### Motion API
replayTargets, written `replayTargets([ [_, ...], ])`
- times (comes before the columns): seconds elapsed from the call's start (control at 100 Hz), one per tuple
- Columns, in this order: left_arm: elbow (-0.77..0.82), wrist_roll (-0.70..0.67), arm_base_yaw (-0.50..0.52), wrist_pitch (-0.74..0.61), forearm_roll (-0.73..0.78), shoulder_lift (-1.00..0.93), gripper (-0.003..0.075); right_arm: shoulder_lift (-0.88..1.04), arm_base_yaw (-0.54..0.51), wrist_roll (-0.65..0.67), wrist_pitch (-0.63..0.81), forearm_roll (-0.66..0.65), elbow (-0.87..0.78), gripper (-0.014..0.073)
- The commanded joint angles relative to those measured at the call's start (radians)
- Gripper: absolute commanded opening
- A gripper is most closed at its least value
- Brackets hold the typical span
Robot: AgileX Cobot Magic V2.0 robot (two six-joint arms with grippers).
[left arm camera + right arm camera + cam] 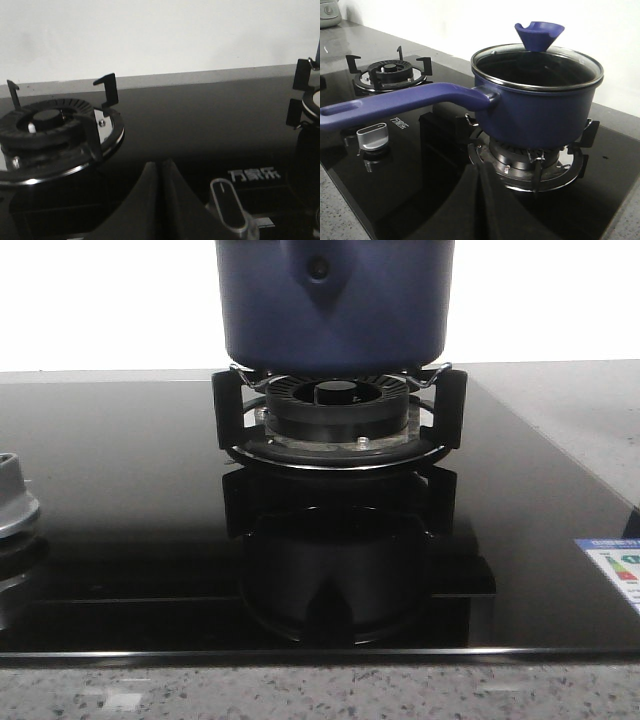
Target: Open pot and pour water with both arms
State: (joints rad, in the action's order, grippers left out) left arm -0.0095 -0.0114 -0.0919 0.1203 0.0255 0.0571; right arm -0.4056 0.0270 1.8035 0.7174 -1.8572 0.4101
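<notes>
The dark navy-blue pot (335, 305) stands on a gas burner (338, 418) at the right side of the black glass hob; its handle mount with one rivet faces the front camera. In the right wrist view the pot (537, 107) carries a glass lid (537, 67) with a blue cone-shaped knob (538, 34), and its long blue handle (400, 102) sticks out sideways. My right gripper (479, 170) is shut and empty, near the hob's front right corner. My left gripper (161, 165) is shut and empty, over the hob between the two burners.
A second, bare burner (47, 127) with black pan supports sits on the hob's other side. A silver control knob (230, 205) lies close beside my left gripper; it also shows in the right wrist view (372, 136). A grey speckled counter (320, 690) runs along the hob's front edge.
</notes>
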Motion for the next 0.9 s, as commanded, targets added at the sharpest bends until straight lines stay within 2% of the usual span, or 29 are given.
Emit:
replayTargets([
  [0.0,0.01,-0.015,0.003,-0.006,-0.014,-0.053,-0.002,-0.004,0.002,-0.002,-0.026,-0.023,0.026,-0.0064],
  [0.14,0.03,-0.015,0.027,0.182,-0.015,-0.087,-0.002,-0.004,0.002,-0.002,-0.027,-0.023,0.026,-0.0064],
  [0.89,0.056,-0.015,0.052,0.162,-0.026,-0.091,-0.002,-0.004,0.002,-0.002,-0.039,-0.023,0.026,-0.0064],
])
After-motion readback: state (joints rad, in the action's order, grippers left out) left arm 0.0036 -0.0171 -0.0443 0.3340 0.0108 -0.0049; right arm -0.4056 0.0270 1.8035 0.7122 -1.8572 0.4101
